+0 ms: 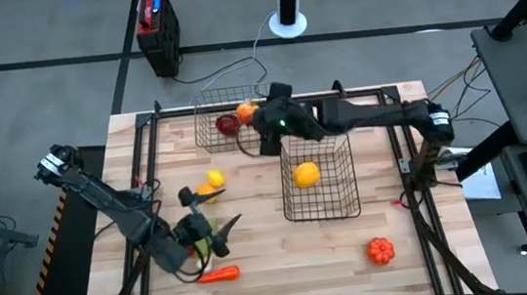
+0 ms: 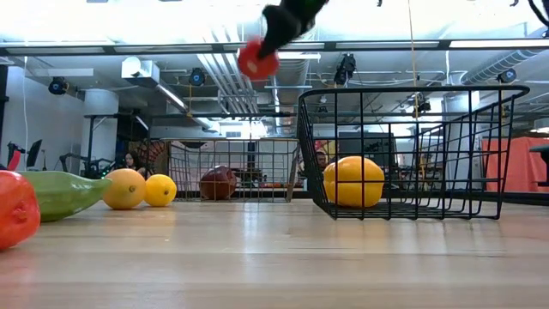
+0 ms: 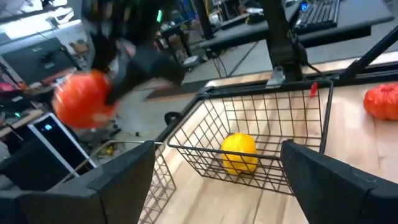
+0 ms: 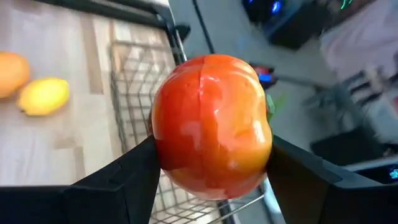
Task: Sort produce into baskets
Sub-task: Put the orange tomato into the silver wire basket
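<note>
**Right hand has the tomato, left hand is empty**

Handling, big to small:
- The baskets are stiff wire mesh and won't give if you clip a rim. The near basket (image 1: 288, 196) sits just below and beside the right gripper (image 4: 211, 168), with one yellow-orange fruit (image 1: 306, 173) inside. The far basket (image 1: 203, 114) is on the gripper's other side and holds a dark red piece (image 1: 227, 125).
- The tomato (image 4: 211, 118) is clamped between the right gripper's fingers, about half spread and bearing on its widest part. It's high off the table, above rim height in the low view. It looks like a hollow plastic toy, so I'd judge it light, hard and glossy. Expect it to be slippery and to bounce and roll on release, so let go low inside the mesh.
- Your left gripper (image 1: 221, 229) has its fingers spread wide with nothing between them. A cucumber (image 2: 64, 193) lies right beside it and a carrot (image 1: 220, 274) just beyond. Both are long, so grip them across the middle of the short axis.
- A lemon (image 1: 214, 179) and another yellow piece (image 1: 190, 194) are near the left gripper, towards the far basket. They're round and smooth, so take them at the widest part. A ribbed orange piece (image 1: 380, 249) is well apart from both hands.

Surroundings:
- The room is a lab with desks, monitors and cables beyond the right arm, plus a red-and-black box (image 1: 157, 26) on the floor past the far basket.
- The table (image 1: 285, 263) is smooth, level wood planking, so nothing on it stops a round piece rolling.
</note>
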